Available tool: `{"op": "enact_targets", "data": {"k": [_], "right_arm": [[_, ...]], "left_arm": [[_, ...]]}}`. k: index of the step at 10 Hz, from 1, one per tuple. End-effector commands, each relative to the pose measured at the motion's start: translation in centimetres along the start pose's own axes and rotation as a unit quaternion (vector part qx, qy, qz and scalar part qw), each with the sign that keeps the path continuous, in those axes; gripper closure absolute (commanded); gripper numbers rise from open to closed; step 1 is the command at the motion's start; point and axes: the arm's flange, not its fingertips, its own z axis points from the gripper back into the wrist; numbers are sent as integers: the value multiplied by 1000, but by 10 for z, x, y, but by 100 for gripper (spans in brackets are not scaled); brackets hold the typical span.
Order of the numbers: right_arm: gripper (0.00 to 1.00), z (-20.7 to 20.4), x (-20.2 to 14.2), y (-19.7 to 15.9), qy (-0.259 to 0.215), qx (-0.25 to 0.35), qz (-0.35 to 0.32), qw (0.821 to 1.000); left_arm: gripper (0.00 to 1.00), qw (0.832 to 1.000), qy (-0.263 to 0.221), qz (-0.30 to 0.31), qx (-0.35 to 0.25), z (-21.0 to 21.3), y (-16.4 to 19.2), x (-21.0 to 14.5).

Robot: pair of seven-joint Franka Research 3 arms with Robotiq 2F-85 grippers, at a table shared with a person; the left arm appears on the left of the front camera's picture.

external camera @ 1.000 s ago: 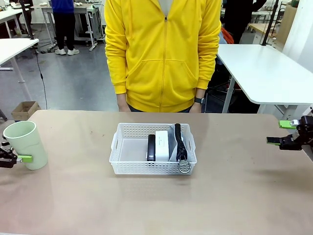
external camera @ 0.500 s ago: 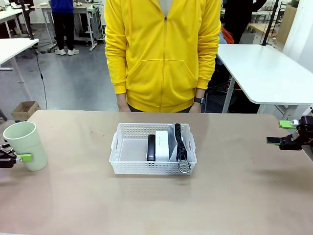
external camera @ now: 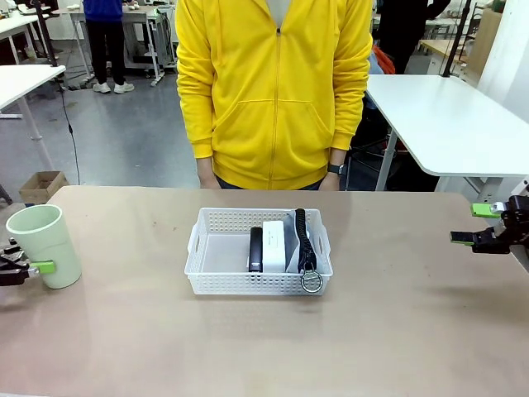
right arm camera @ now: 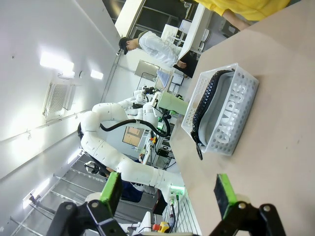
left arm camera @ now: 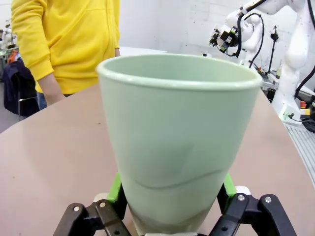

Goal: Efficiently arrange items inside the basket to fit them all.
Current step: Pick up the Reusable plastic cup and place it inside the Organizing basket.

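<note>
A pale green cup (external camera: pixel 45 244) stands upright at the table's far left. My left gripper (external camera: pixel 37 266) is shut on it near the base. In the left wrist view its green pads press both sides of the cup (left arm camera: pixel 177 142), with the left gripper (left arm camera: pixel 172 191) low on it. The white basket (external camera: pixel 216 255) sits mid-table. It holds a black stapler (external camera: pixel 256 248), a small white box (external camera: pixel 274 242) and the grey pouch (external camera: pixel 292 240), whose black strap (external camera: pixel 304 236) and metal ring (external camera: pixel 312 281) hang over the front rim. My right gripper (external camera: pixel 475 224) hovers open at the far right, holding nothing. In its own view the right gripper (right arm camera: pixel 169 191) faces the basket (right arm camera: pixel 248 78) and the pouch (right arm camera: pixel 229 115).
A person in a yellow hoodie (external camera: pixel 273 91) stands at the table's far side behind the basket, arms down. The basket's left half (external camera: pixel 223 248) is bare. Open tabletop (external camera: pixel 397 314) lies between each gripper and the basket.
My left gripper's fingers have closed in on the cup's base. The cup has barely shifted. The right arm and the basket's contents have not moved.
</note>
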Motion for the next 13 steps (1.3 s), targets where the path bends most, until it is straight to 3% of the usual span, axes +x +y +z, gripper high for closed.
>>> {"op": "enact_targets", "data": {"k": [1,2,3,4,5,6,8,9,10,11,12,13], "right_arm": [[0,-1,-2,2,-1,2,7,1000],[0,-1,-2,2,-1,2,7,1000],[0,-1,-2,2,-1,2,7,1000],[0,-1,-2,2,-1,2,7,1000],[0,-1,-2,2,-1,2,7,1000],[0,-1,-2,2,-1,2,7,1000],[0,-1,-2,2,-1,2,7,1000],[0,-1,-2,2,-1,2,7,1000],[0,-1,-2,2,-1,2,7,1000],[0,-1,-2,2,-1,2,7,1000],[0,-1,-2,2,-1,2,7,1000],[0,-1,-2,2,-1,2,7,1000]], "left_arm": [[85,1000,-13,-22,9,2,-5,-5],[100,1000,-13,-23,8,3,-5,-5],[100,1000,-14,-25,6,3,-6,-5],[73,1000,-14,-27,6,4,-6,-5],[74,999,-12,-34,15,7,-7,-2],[100,999,21,-25,38,14,-11,10],[100,997,29,-42,62,44,-39,73],[74,994,56,-47,79,56,-56,110],[74,988,89,-61,108,68,-71,143],[100,987,112,-49,108,80,-77,162],[74,983,125,-40,125,90,-81,174],[100,987,117,-24,106,98,-83,175]]}}
